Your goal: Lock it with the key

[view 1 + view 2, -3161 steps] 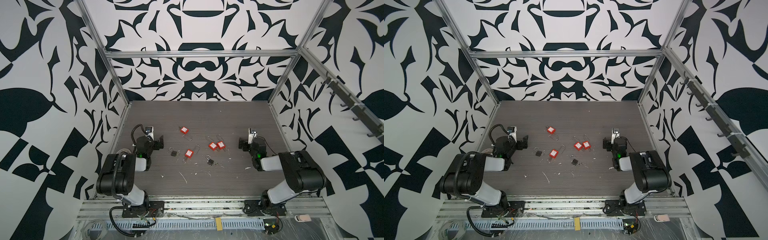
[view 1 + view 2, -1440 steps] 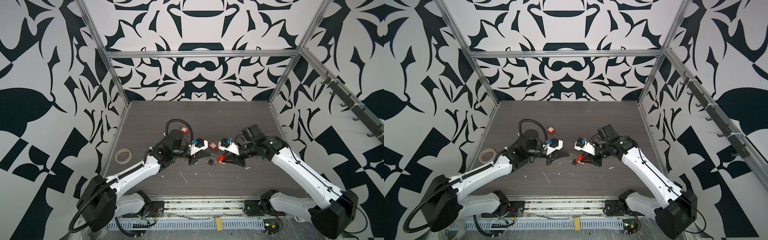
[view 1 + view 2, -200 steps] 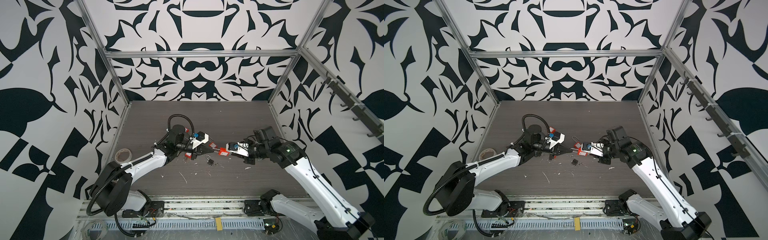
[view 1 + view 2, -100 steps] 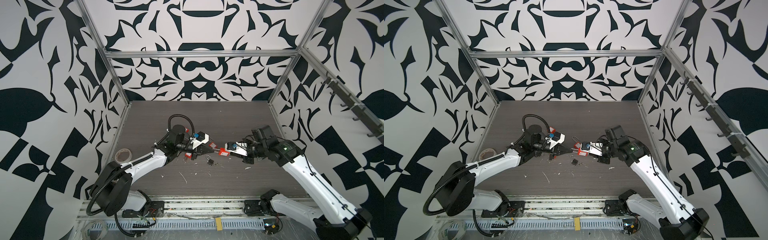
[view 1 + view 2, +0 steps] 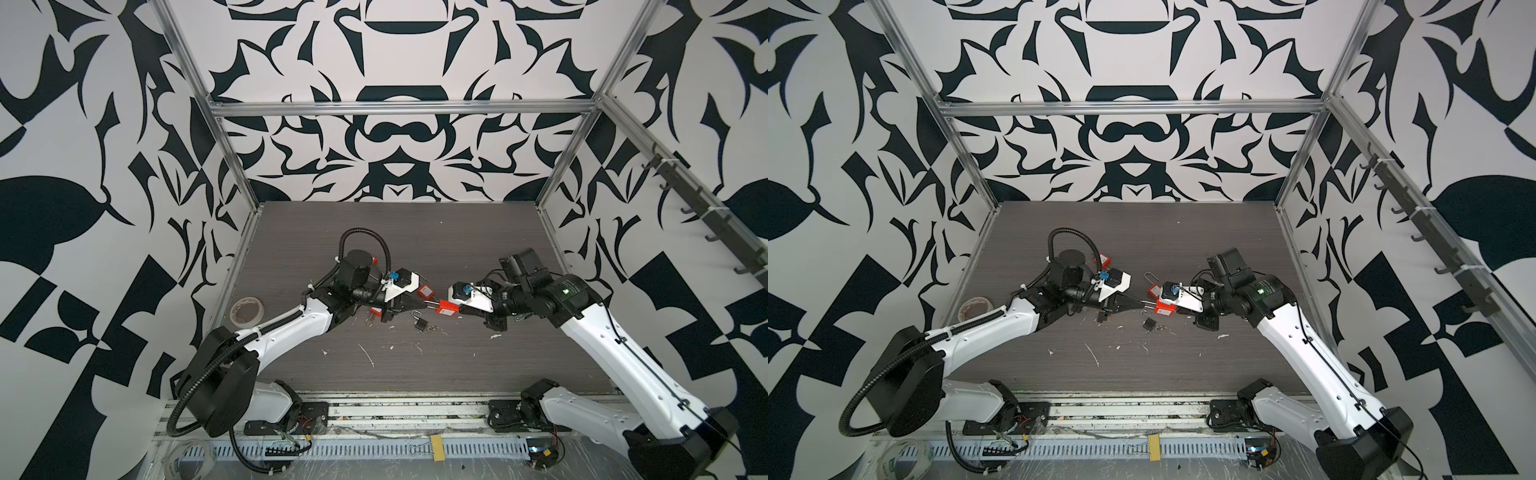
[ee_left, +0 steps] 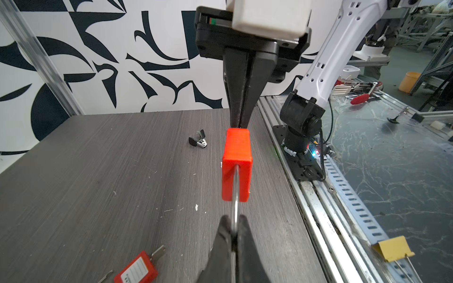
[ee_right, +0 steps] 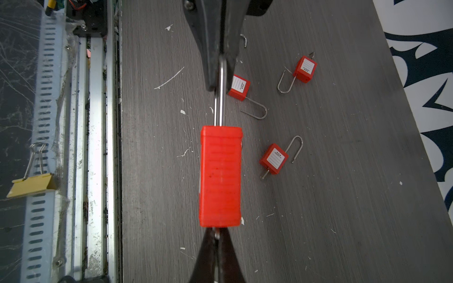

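We hold the red padlock (image 7: pixel 220 176) in the air above the table (image 7: pixel 343 220), between both arms. Our left gripper (image 6: pixel 234 220) is pinched on its shackle (image 7: pixel 221 98), and our right gripper (image 7: pixel 217 232) is closed on the key (image 7: pixel 216 235) at the body's base (only a sliver shows). To lock cleanly, we should twist strictly about the key's own axis while the left braces the shackle, so nothing swings.
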Controlling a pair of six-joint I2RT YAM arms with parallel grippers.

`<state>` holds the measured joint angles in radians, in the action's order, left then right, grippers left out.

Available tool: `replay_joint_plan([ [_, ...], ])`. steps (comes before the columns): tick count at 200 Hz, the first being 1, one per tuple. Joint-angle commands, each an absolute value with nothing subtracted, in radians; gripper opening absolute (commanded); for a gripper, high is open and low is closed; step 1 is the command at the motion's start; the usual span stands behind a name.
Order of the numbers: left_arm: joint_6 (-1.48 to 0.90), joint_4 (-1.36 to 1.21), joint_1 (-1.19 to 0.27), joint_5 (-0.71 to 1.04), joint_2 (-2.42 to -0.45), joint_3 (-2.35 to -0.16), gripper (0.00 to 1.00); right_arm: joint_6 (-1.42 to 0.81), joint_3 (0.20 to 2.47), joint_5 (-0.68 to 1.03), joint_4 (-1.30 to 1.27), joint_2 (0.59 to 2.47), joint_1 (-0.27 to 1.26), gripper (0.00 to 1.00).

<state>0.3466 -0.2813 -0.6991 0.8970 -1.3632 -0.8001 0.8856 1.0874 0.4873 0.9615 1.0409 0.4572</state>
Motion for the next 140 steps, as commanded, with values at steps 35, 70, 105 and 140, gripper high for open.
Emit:
replay_joint_plan([
  [35, 0.411, -0.251, -0.699, 0.851, -1.282, -0.781, 0.0, 0.91, 1.152, 0.517, 1.102, 1.109, 0.446, 0.0],
  [70, 0.43, -0.243, -0.699, 0.843, -1.253, -0.772, 0.0, 0.92, 1.16, 0.538, 1.125, 1.132, 0.436, 0.0],
  [105, 0.451, -0.233, -0.699, 0.847, -1.252, -0.768, 0.0, 0.916, 1.179, 0.574, 1.149, 1.148, 0.427, 0.0],
  [140, 0.496, -0.186, -0.699, 0.855, -1.25, -0.777, 0.0, 0.918, 1.223, 0.593, 1.206, 1.186, 0.417, 0.0],
])
